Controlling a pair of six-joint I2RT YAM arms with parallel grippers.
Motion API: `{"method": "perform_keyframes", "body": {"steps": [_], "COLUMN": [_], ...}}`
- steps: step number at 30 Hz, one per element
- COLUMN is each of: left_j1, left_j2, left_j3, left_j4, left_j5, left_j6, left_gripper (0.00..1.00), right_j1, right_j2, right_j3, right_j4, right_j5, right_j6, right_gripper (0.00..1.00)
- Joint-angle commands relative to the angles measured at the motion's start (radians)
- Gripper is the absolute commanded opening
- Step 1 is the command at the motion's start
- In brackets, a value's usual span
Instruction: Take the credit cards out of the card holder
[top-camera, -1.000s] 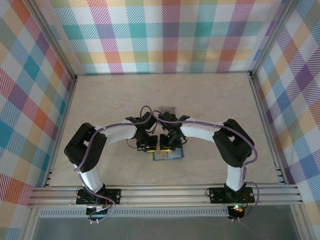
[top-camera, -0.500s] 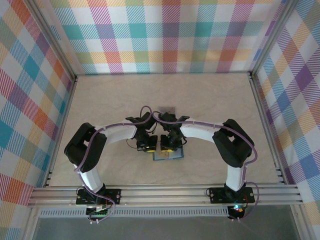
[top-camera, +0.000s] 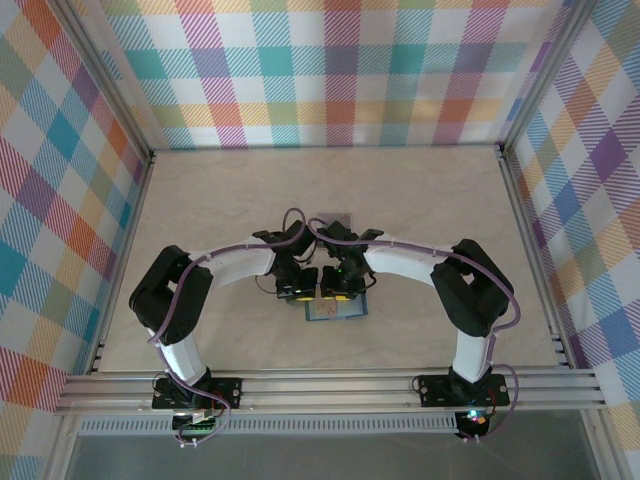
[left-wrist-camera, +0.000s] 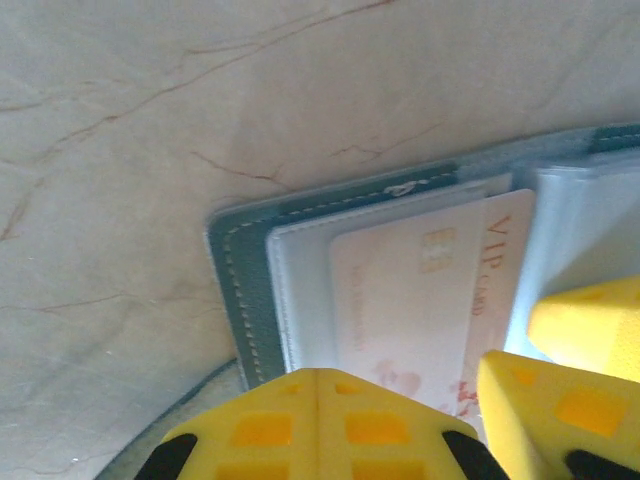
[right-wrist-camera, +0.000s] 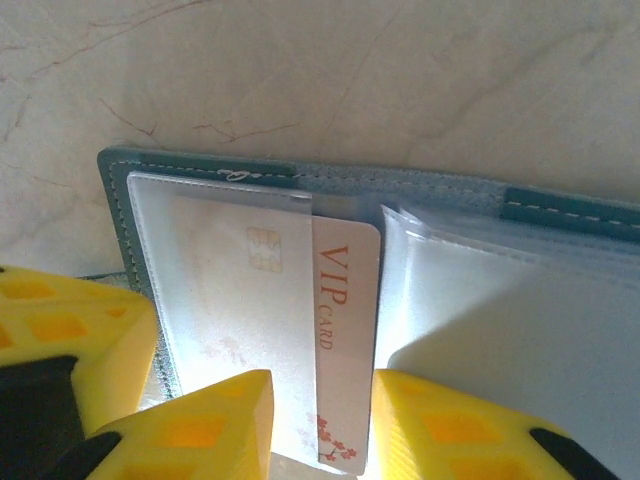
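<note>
The teal card holder (top-camera: 336, 310) lies open on the table, its stitched edge (right-wrist-camera: 400, 181) toward the far side. A pale card (right-wrist-camera: 346, 330) with red "VIP CARD" lettering sticks partway out of the left clear pocket (right-wrist-camera: 225, 300). My right gripper (right-wrist-camera: 315, 425) is open, one finger on the pocket and the other just past the card's exposed edge. My left gripper (left-wrist-camera: 318, 400) is shut, its tip down on the holder's left panel (left-wrist-camera: 240, 285) beside the card (left-wrist-camera: 420, 300). From above, both grippers (top-camera: 297, 286) (top-camera: 338, 284) sit side by side over the holder.
A small dark grey rectangle (top-camera: 333, 217) lies on the marble tabletop (top-camera: 420, 200) just beyond the two wrists. More clear pockets (right-wrist-camera: 510, 320) fan out on the holder's right half. Plaid walls (top-camera: 330, 70) enclose the table on three sides.
Both wrists have drawn a little closer together over the holder. The holder itself has stayed in place.
</note>
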Motion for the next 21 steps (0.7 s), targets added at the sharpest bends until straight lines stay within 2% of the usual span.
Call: {"method": "perform_keyframes", "body": {"steps": [1, 10, 21], "left_j1": [-0.027, -0.032, -0.031], "left_j2": [0.018, 0.085, 0.122], "left_j3": [0.031, 0.032, 0.021], "left_j4": [-0.024, -0.07, -0.096], "left_j5": [0.025, -0.017, -0.045], "left_j6": [-0.018, 0.003, 0.03], "left_gripper": [0.0, 0.0, 0.0], "right_j1": [-0.008, -0.025, -0.087], "right_j2": [0.019, 0.005, -0.078], "right_j3": [-0.013, -0.11, -0.3], "right_j4": [-0.019, 0.114, 0.414], "right_j5": [0.004, -0.073, -0.29], "right_j6": [-0.014, -0.017, 0.016], "right_gripper": [0.32, 0.28, 0.21]}}
